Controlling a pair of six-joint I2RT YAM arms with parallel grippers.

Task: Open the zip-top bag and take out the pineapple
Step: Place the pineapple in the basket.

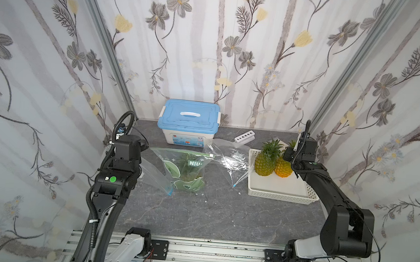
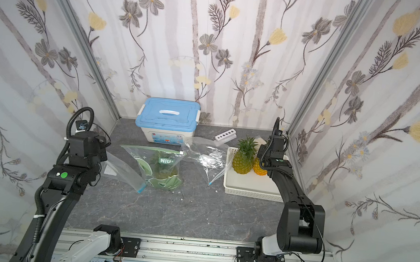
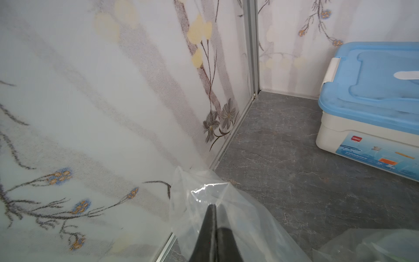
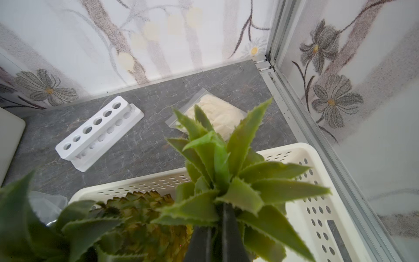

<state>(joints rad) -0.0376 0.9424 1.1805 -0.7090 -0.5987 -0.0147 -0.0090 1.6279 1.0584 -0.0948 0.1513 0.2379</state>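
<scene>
Clear plastic of the empty bag (image 3: 226, 197) sat pinched between the closed jaws of my left gripper (image 3: 213, 208), near the left wall (image 3: 90, 113). My right gripper (image 4: 215, 217) was clamped shut on the leaves of the smaller pineapple (image 1: 283, 168), standing in the white basket (image 1: 278, 196) beside a bigger pineapple (image 1: 264, 165). The printed bag (image 1: 172, 159), a third pineapple (image 1: 188, 175) inside, stood upright on the table (image 1: 209, 209) between both arms.
</scene>
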